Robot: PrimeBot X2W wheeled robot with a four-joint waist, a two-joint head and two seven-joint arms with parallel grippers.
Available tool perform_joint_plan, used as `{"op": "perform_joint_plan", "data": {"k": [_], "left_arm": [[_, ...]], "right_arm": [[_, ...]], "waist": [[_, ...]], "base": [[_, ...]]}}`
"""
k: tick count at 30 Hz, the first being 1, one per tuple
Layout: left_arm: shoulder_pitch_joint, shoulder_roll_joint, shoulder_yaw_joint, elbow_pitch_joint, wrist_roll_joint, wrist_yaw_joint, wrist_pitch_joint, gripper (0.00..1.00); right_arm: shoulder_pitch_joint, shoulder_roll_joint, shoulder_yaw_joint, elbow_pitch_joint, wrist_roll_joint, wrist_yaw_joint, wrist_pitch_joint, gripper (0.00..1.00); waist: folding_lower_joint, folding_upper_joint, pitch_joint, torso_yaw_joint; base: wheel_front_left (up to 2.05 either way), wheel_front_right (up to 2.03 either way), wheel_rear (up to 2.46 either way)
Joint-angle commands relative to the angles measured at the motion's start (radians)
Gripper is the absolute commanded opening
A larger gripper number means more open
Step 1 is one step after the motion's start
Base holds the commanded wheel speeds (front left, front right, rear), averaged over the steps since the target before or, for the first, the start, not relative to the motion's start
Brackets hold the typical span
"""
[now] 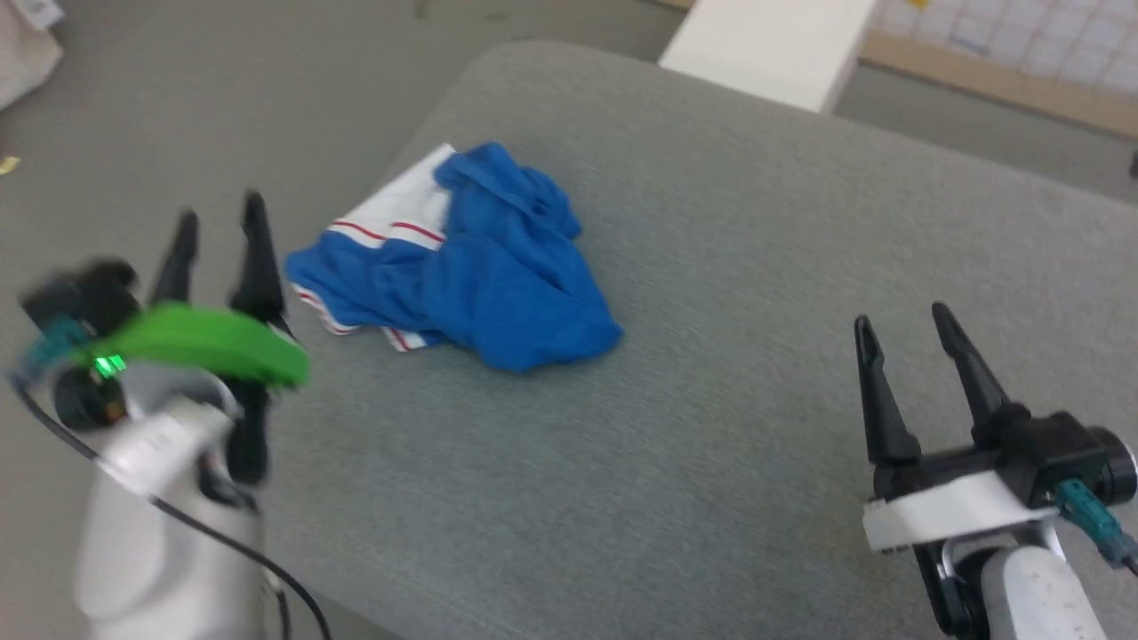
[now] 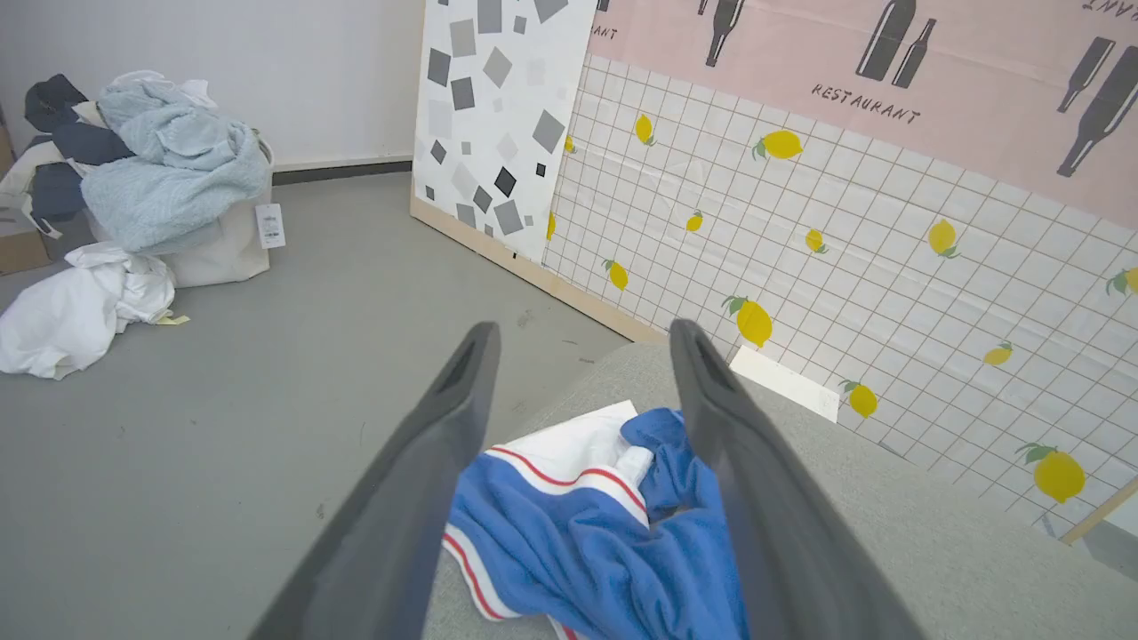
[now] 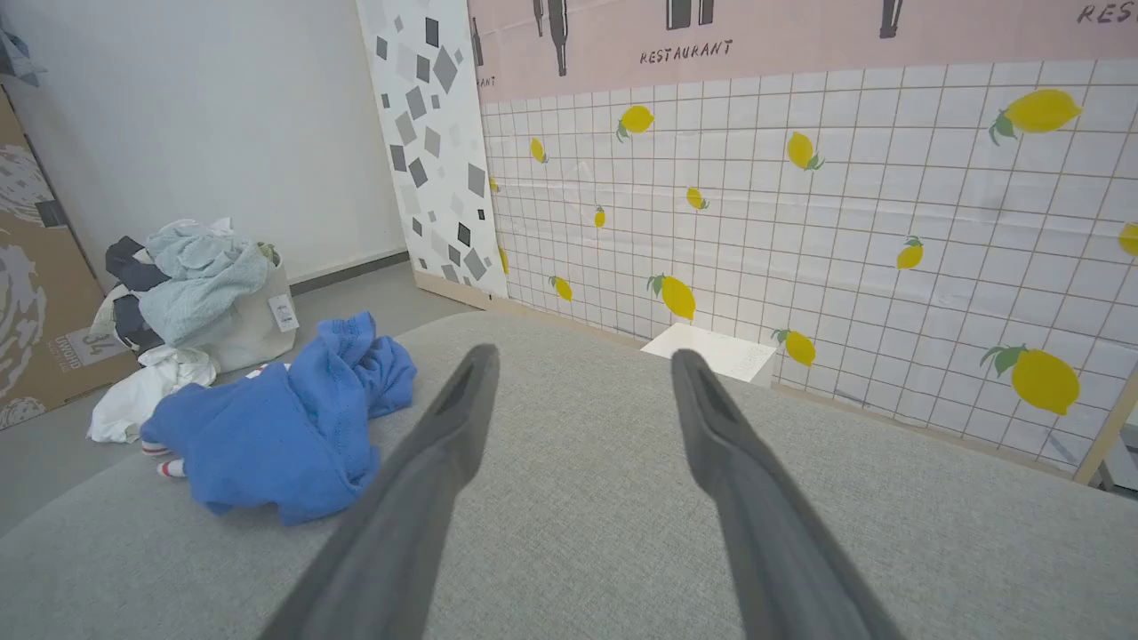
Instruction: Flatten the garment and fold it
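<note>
The garment lies crumpled in a heap near the left edge of the grey padded table: bright blue, with a white sleeve and thin red stripes showing. My left gripper hovers just left of the heap, open, with nothing between its fingers; the left wrist view shows the garment between and beyond them. At the lower right my right gripper stands open and empty over bare table, well apart from the garment, which sits off to the left in the right wrist view.
A white box stands on the floor past the table's far edge. A fabric bin heaped with clothes and a white cloth lie on the grey floor to the left. Patterned backdrop panels stand behind the table.
</note>
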Motion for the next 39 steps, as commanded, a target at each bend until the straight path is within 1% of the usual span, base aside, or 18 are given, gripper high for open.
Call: {"op": "perform_joint_plan", "data": {"k": [1,5,9,12,14,16,19,22,24,26,27,28,29,31,33,34,37,39], "left_arm": [[-0.051,0.021,0.020,0.010,-0.031,-0.005,0.041,1.00],[-0.155,0.104,0.050,0.052,-0.083,0.004,0.234,1.00],[-0.203,0.189,0.073,0.104,-0.127,0.037,0.471,1.00],[-0.198,0.242,0.103,0.136,-0.161,0.090,0.645,1.00],[-0.178,0.265,0.131,0.149,-0.181,0.132,0.734,1.00],[-0.143,0.282,0.152,0.158,-0.195,0.175,0.811,1.00],[-0.082,0.295,0.171,0.161,-0.205,0.226,0.904,1.00],[-0.039,0.271,0.190,0.139,-0.236,0.270,0.973,1.00],[-0.014,0.262,0.185,0.121,-0.240,0.290,1.011,1.00],[0.007,0.255,0.176,0.107,-0.247,0.299,1.050,1.00],[0.016,0.252,0.168,0.100,-0.250,0.298,1.069,0.80],[0.026,0.250,0.159,0.089,-0.255,0.293,1.090,0.08],[0.032,0.251,0.153,0.077,-0.255,0.286,1.095,0.00],[0.040,0.260,0.145,0.047,-0.242,0.267,1.069,0.00],[0.038,0.281,0.144,0.018,-0.204,0.238,0.976,0.00],[0.034,0.292,0.145,0.008,-0.179,0.220,0.906,0.00],[-0.002,0.332,0.142,0.007,-0.072,0.184,0.640,0.00],[-0.036,0.343,0.139,0.012,-0.016,0.176,0.468,0.00]], "right_arm": [[-0.029,0.000,0.006,-0.006,-0.007,-0.002,0.003,1.00],[-0.083,0.000,0.015,0.000,0.000,-0.002,-0.003,1.00],[-0.118,0.000,0.022,0.018,0.017,-0.002,-0.014,1.00],[-0.134,0.000,0.029,0.030,0.032,-0.002,-0.021,1.00],[-0.140,0.000,0.032,0.036,0.042,-0.002,-0.024,1.00],[-0.144,0.000,0.033,0.043,0.051,-0.002,-0.026,1.00],[-0.144,0.000,0.033,0.050,0.059,-0.002,-0.028,1.00],[-0.144,0.000,0.030,0.045,0.065,-0.002,-0.028,1.00],[-0.144,0.000,0.030,0.043,0.067,-0.002,-0.028,1.00],[-0.143,0.000,0.030,0.044,0.070,-0.002,-0.028,1.00],[-0.143,0.000,0.031,0.044,0.071,-0.002,-0.028,1.00],[-0.143,0.000,0.032,0.044,0.073,-0.002,-0.028,1.00],[-0.142,0.000,0.031,0.045,0.074,-0.002,-0.028,1.00],[-0.141,0.000,0.031,0.044,0.074,-0.002,-0.028,1.00],[-0.138,0.000,0.030,0.045,0.074,-0.002,-0.028,1.00],[-0.135,0.000,0.028,0.047,0.073,-0.002,-0.028,1.00],[-0.117,0.000,0.014,0.054,0.071,-0.002,-0.028,1.00],[-0.100,0.000,0.007,0.059,0.072,-0.002,-0.028,1.00]], "waist": [[-0.0001,0.0060,0.169,-0.165],[-0.0001,0.0060,0.240,-0.254],[-0.0001,0.0060,0.285,-0.331],[-0.0001,0.0060,0.307,-0.384],[-0.0001,0.0060,0.320,-0.413],[-0.0001,0.0060,0.328,-0.436],[-0.0001,0.0060,0.336,-0.459],[-0.0001,0.0060,0.340,-0.468],[-0.0001,0.0060,0.340,-0.470],[-0.0001,0.0060,0.333,-0.469],[-0.0001,0.0060,0.328,-0.467],[-0.0001,0.0060,0.321,-0.464],[-0.0001,0.0060,0.313,-0.461],[-0.0001,0.0060,0.296,-0.453],[-0.0001,0.0060,0.272,-0.444],[-0.0001,0.0060,0.257,-0.439],[-0.0001,0.0060,0.199,-0.420],[-0.0001,0.0060,0.155,-0.410]], "base": [[0.00,0.00,0.00],[0.00,0.00,0.00],[0.00,0.00,0.00],[0.00,0.00,0.00],[0.00,0.00,0.00],[0.00,0.00,0.00],[0.00,0.00,0.00],[0.00,0.00,0.00],[0.00,0.00,0.00],[0.00,0.00,0.00],[0.00,0.00,0.00],[0.00,0.00,0.00],[0.00,0.00,0.00],[0.00,0.00,0.00],[0.00,0.00,0.00],[0.00,0.00,0.00],[0.00,0.00,0.00],[0.00,0.00,0.00]]}}
